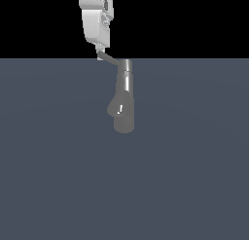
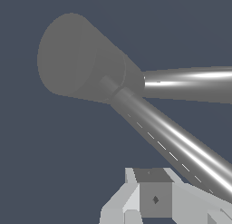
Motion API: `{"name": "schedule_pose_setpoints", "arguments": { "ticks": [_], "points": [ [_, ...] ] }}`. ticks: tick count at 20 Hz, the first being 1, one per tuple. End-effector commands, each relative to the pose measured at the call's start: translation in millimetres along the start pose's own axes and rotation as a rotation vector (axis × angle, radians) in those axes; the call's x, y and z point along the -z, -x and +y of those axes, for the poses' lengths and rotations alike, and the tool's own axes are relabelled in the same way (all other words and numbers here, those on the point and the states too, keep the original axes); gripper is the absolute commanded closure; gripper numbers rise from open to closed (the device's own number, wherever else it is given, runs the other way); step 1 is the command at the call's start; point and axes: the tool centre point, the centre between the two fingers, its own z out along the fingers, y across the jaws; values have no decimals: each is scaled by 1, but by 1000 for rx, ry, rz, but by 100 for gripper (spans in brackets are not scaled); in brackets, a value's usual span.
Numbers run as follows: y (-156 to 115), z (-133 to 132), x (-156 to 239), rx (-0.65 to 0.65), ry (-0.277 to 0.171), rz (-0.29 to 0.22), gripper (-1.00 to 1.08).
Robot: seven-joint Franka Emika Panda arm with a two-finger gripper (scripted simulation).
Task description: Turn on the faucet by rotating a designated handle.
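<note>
The faucet (image 1: 124, 103) is a glossy grey column standing on the floor, with a rounded spout (image 1: 115, 108) bulging low on the side toward the exterior view's left. The handle (image 1: 111, 60) is a thin rod running from the column's top toward the exterior view's left. My gripper (image 1: 100, 55) hangs from the white arm and touches the handle's free end. In the wrist view the faucet's wide dull end (image 2: 77, 55) sits in the upper left, and the handle (image 2: 172, 141) runs down beside my gripper (image 2: 154, 191). The fingers look pressed together, with nothing between them.
The flat blue-grey floor (image 1: 194, 185) spreads all around the faucet. The white arm (image 1: 96, 20) comes down from above, against a black background. No other objects show.
</note>
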Motion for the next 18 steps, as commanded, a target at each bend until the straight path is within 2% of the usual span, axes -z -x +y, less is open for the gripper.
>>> {"name": "schedule_pose_setpoints", "arguments": {
  "ticks": [1, 15, 17, 18],
  "points": [
    [-7, 9, 1, -1, 10, 2, 108],
    [-38, 47, 14, 5, 18, 1, 108],
    [-30, 43, 15, 13, 12, -1, 108],
    [-37, 44, 15, 12, 12, 0, 108]
  ]
}}
